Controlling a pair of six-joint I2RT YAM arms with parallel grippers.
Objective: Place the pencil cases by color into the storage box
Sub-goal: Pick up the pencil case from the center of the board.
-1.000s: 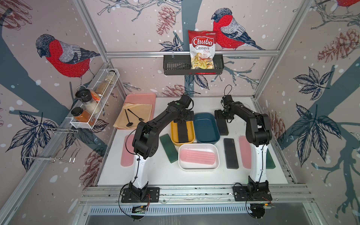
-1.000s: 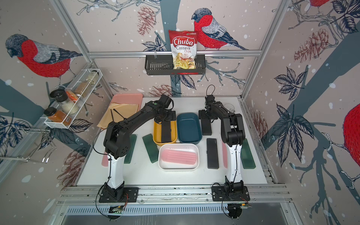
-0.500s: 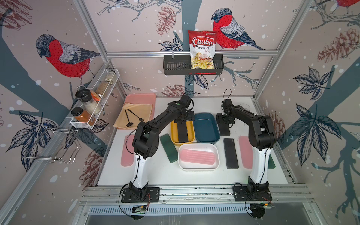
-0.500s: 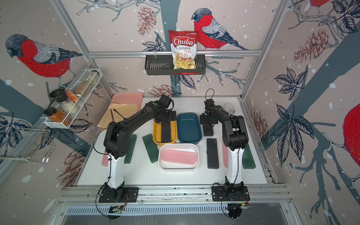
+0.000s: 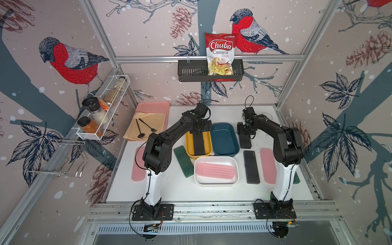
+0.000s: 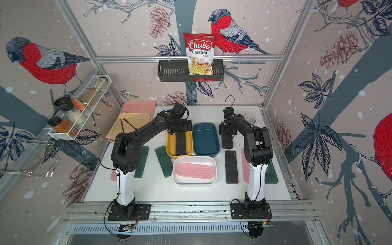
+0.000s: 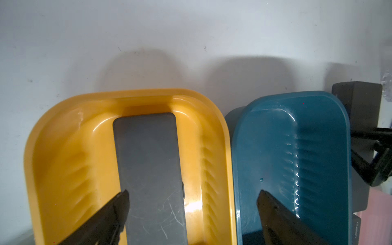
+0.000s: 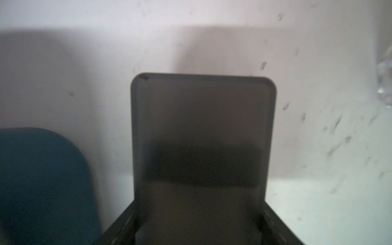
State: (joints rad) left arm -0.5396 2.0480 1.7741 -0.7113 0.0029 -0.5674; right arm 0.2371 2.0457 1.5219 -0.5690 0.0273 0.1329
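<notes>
Right gripper (image 5: 246, 131): closed across the middle part of a black pencil case (image 8: 201, 110), its jaws pressing on the two long edges. Whether the case is clear of the counter (image 5: 169, 191) I cannot tell.
Held case, place: just beside the blue tub (image 5: 224, 140), at its 3 o'clock, lying lengthwise from 12 to 6.
Left gripper (image 7: 193, 193): jaws wide apart and holding nothing. It hangs over the far end of the yellow tub (image 5: 188, 151), where one black case (image 5: 199, 144) lies flat.
Sorted so far: a pink case (image 5: 214, 170) lies in the white tub (image 5: 216, 182). The blue tub holds nothing.
Waiting on the counter: a second black case (image 5: 251, 166) and a pink case (image 5: 268, 165) at 4 o'clock of the blue tub, a green case (image 5: 183, 161) at 7 o'clock of the yellow tub, and another pink case (image 5: 138, 167) near the 9 o'clock edge.
Likely destination: the yellow tub, judging by colour.
Risk, grip: the hold is near the middle, but either free end may still sag or swivel once the case is lifted.
Risk, path: the way to the yellow tub crosses the blue tub. A drooping end could catch that rim, or the case could drop into the wrong colour.
Risk, arms: the left gripper occupies the space over the yellow tub, so the two could collide unless it clears first.
Risk, landing: set on the case already inside, this one could slide and end up propped on the wall.
</notes>
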